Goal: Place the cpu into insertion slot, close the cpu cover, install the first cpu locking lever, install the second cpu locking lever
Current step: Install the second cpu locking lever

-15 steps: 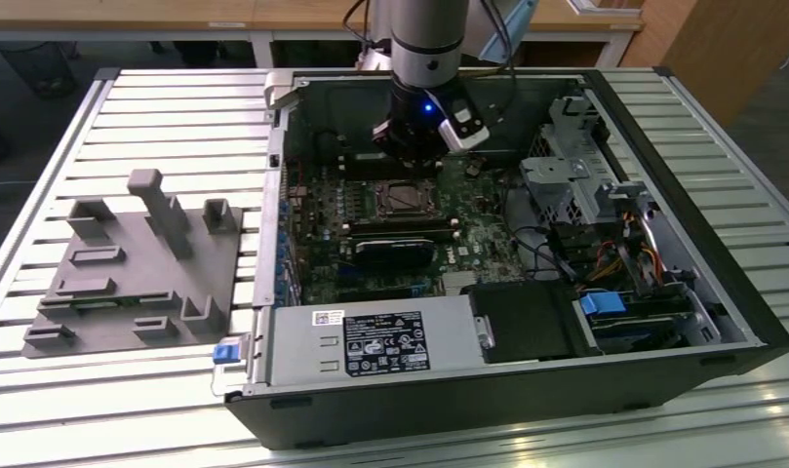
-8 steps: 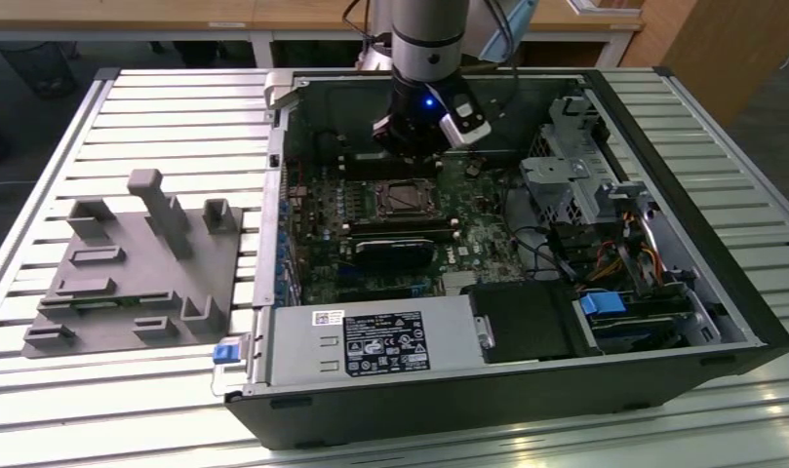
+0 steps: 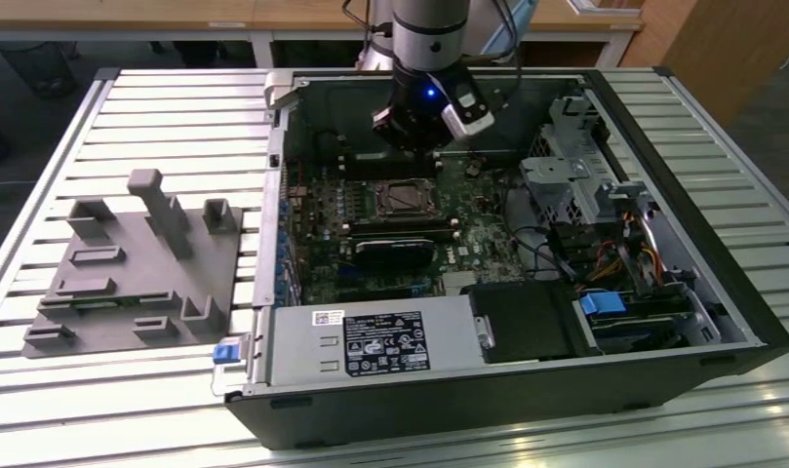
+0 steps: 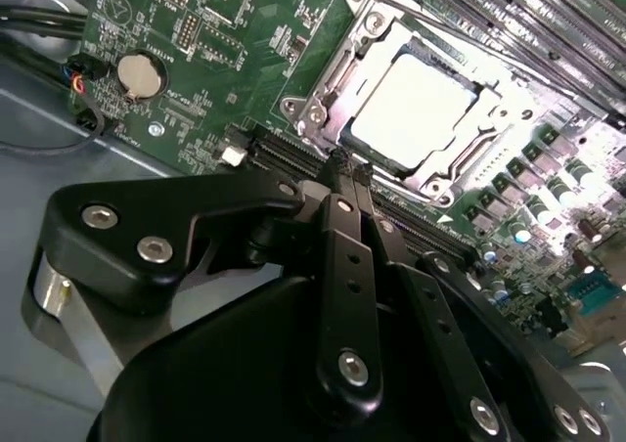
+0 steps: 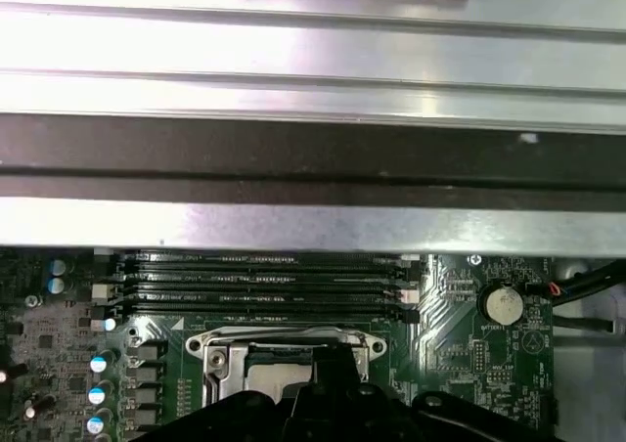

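Observation:
The cpu [image 4: 416, 105] lies flat in the socket on the green motherboard, its metal top glaring bright. The cpu cover [image 4: 328, 75], a silvery frame, lies down around it. In the exterior view the socket [image 3: 401, 200] sits mid-board inside the open computer case. My gripper [image 4: 350, 165] hangs just off the socket's edge, fingers pressed together with nothing between them. In the exterior view the gripper [image 3: 414, 146] is above the board, just behind the socket. The first wrist view shows the cover [image 5: 220, 359] partly hidden by the black gripper body. I cannot make out the locking levers' positions.
Memory slots [image 5: 264, 286] run beside the socket, and a coin battery [image 5: 502, 305] sits on the board. A black block [image 3: 394, 249] lies in front of the socket. The case holds a power supply [image 3: 368, 341] and a drive cage [image 3: 576, 185]. A grey fixture [image 3: 134, 263] stands at the exterior view's left.

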Action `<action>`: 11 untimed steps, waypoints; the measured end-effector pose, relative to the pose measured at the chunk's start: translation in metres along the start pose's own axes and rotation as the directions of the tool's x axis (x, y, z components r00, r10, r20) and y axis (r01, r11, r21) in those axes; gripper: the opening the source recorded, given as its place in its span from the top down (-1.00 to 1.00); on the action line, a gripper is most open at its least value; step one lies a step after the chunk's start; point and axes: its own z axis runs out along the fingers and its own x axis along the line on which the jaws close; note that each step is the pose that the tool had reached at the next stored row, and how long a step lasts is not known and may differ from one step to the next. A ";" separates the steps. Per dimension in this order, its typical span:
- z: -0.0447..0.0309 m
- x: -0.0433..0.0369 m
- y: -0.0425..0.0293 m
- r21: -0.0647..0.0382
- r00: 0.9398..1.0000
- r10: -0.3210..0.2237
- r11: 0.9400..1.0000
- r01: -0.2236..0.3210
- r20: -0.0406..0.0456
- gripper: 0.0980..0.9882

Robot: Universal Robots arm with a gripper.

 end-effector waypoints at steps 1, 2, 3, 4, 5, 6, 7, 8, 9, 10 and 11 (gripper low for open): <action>-0.0001 0.0000 -0.0012 0.000 1.000 0.000 1.000 0.000 0.000 0.94; -0.0002 0.0000 -0.0021 0.000 1.000 0.000 1.000 0.000 0.000 0.94; -0.0003 0.0001 -0.0029 0.000 1.000 0.000 1.000 0.000 0.000 0.94; -0.0003 0.0001 -0.0038 0.000 1.000 0.000 1.000 0.000 0.000 0.94; -0.0004 0.0001 -0.0047 0.000 1.000 0.000 1.000 0.000 0.000 0.94; -0.0005 0.0001 -0.0058 0.000 1.000 0.000 1.000 0.000 0.000 0.94; -0.0006 0.0002 -0.0071 0.000 1.000 0.000 1.000 0.000 0.000 0.94; -0.0007 0.0002 -0.0085 0.000 1.000 0.000 1.000 0.000 0.000 0.94; -0.0008 0.0003 -0.0098 0.000 1.000 0.000 1.000 0.000 0.000 0.94; -0.0009 0.0003 -0.0110 0.000 1.000 0.000 1.000 0.000 0.000 0.94; -0.0010 0.0003 -0.0122 0.000 1.000 0.000 1.000 0.000 0.000 0.94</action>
